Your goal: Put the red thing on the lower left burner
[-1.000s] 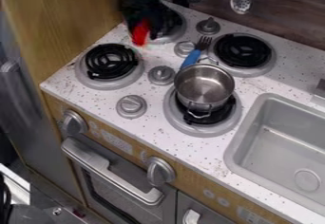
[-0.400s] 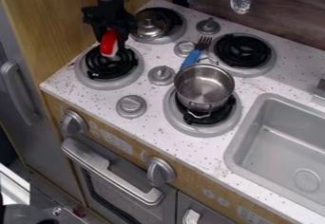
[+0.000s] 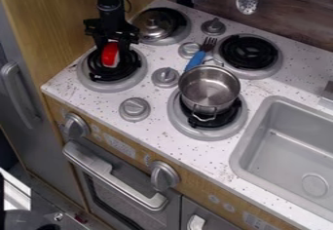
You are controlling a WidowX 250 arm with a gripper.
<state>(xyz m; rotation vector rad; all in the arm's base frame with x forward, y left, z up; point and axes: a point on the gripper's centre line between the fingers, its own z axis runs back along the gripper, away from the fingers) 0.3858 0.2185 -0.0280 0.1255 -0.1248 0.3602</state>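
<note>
The gripper [image 3: 111,48] hangs over the lower left burner [image 3: 92,83], closed around the red thing [image 3: 109,54], which is right above the coils; whether it touches them I cannot tell. Nearest is the oven handle [image 3: 117,181], then the sink [image 3: 242,148] at the right and a metal pot [image 3: 209,88] on the lower right burner [image 3: 185,129]. Beyond, a blue-handled fork [image 3: 195,60] lies just beside the pot, and a silver lid [image 3: 154,25] sits on the upper left burner [image 3: 170,40]
</note>
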